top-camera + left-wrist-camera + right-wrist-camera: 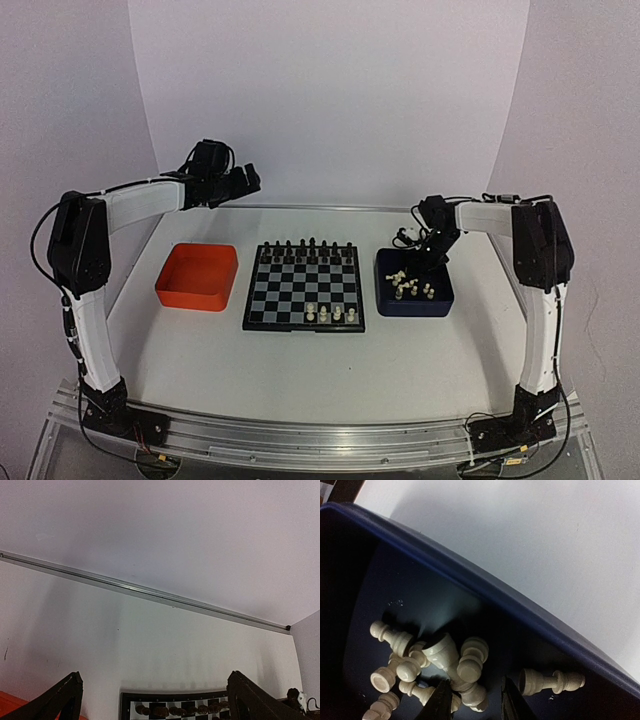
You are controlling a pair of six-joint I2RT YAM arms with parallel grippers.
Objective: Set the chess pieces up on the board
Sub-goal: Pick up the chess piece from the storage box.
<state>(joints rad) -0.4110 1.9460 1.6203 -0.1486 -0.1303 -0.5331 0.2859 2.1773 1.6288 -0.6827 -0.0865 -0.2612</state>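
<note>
Inside the dark blue tray [470, 582], chess pieces [442, 652] are being straddled by the right gripper [475, 696], tips cut off, grip unclear; the left gripper [156, 680] is being held spread, away from the board [304, 287].

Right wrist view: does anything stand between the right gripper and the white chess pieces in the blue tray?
Nothing visible. The right gripper hangs inside the dark blue tray directly over the heaped chess pieces; only neighbouring pieces crowd its fingertips.
</note>
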